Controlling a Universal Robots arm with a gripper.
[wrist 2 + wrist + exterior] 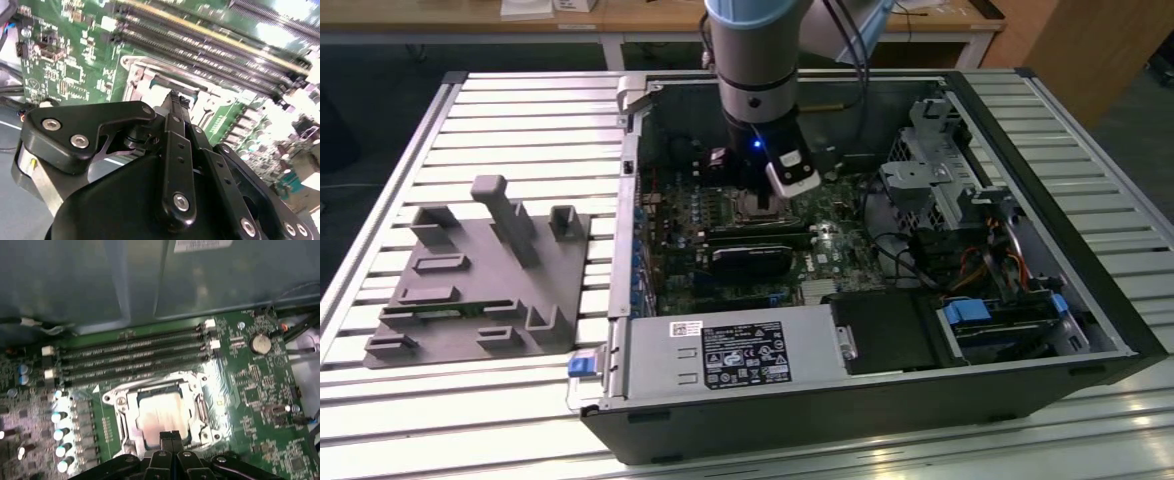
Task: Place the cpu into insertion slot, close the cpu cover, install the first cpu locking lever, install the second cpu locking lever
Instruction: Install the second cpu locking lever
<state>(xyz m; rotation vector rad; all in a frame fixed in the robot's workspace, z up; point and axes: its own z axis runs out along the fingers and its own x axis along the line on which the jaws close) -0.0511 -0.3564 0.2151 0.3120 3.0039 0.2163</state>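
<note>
With the cpu (159,416) already seated in the insertion slot (162,410) mid-motherboard, the gripper (171,439) hangs clenched and empty just above it; the cover is closed, but both levers look not yet done.

You see a pale grey-blue arm (750,45) with a silver band, a black wrist section carrying a small blue light, and a white block at its side. The gripper (175,100) is matte black, its linkage bars pinned with round silver screws.
</note>
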